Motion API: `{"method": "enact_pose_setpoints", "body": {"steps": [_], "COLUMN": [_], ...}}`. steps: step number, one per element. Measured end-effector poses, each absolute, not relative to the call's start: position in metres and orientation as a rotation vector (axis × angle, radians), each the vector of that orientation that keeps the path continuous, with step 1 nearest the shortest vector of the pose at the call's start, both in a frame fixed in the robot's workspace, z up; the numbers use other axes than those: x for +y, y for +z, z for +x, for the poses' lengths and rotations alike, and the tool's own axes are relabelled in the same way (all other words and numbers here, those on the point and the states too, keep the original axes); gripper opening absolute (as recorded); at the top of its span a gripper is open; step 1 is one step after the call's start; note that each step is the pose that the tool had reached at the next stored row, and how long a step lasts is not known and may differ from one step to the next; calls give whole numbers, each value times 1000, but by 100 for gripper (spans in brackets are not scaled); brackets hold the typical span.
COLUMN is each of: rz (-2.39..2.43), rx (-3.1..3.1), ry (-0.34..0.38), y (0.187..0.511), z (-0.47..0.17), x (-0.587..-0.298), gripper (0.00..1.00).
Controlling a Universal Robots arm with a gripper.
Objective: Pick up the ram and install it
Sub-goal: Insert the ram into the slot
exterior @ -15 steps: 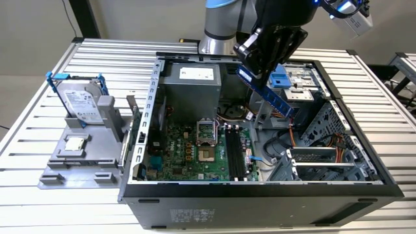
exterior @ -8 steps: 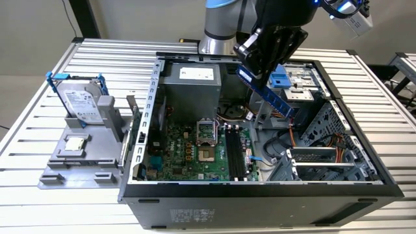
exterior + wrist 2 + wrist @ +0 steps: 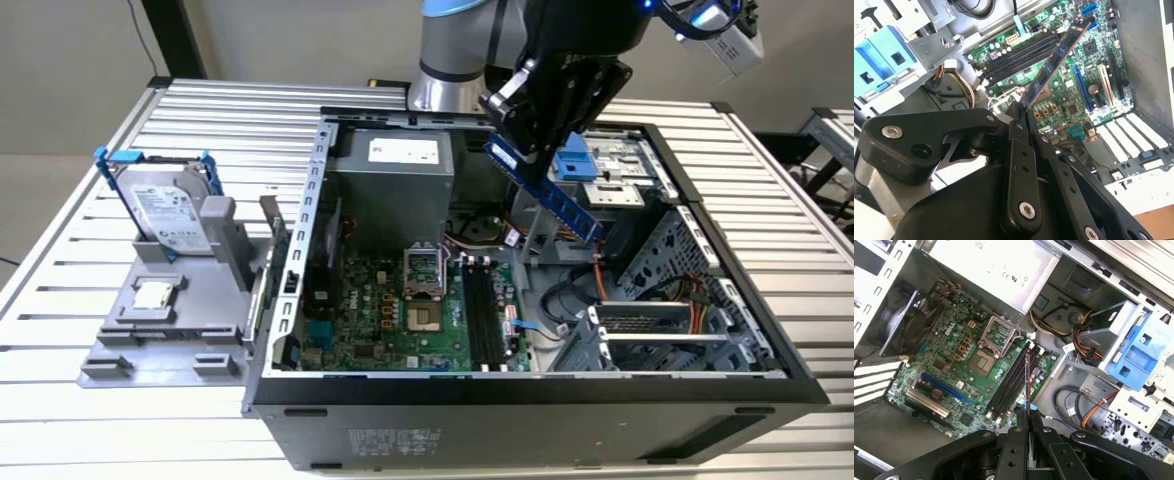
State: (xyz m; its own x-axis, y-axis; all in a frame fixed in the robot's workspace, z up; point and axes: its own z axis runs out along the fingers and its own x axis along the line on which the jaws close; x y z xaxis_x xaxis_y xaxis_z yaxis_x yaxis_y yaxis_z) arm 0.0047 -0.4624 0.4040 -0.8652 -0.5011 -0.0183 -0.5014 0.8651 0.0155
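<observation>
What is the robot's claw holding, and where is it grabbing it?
The gripper pinches the ram by one end; the rest pokes out free.

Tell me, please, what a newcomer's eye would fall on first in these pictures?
The black gripper stands out first, holding the ram tilted in the air above the open computer case. Below it lies the green motherboard with its long black memory slots. On the exterior view's left, outside the case, a hard drive in a blue bracket stands on a grey holder.
</observation>
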Motion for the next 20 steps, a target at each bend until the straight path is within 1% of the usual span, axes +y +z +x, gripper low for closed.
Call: {"method": "enact_pose_setpoints", "body": {"steps": [8,20], "rz": [-772,-471], "rx": [3031,3089], "ry": [28,25], "y": [404,403], "z": [5,5], "x": [-462,-462], "gripper": [0,0]}}
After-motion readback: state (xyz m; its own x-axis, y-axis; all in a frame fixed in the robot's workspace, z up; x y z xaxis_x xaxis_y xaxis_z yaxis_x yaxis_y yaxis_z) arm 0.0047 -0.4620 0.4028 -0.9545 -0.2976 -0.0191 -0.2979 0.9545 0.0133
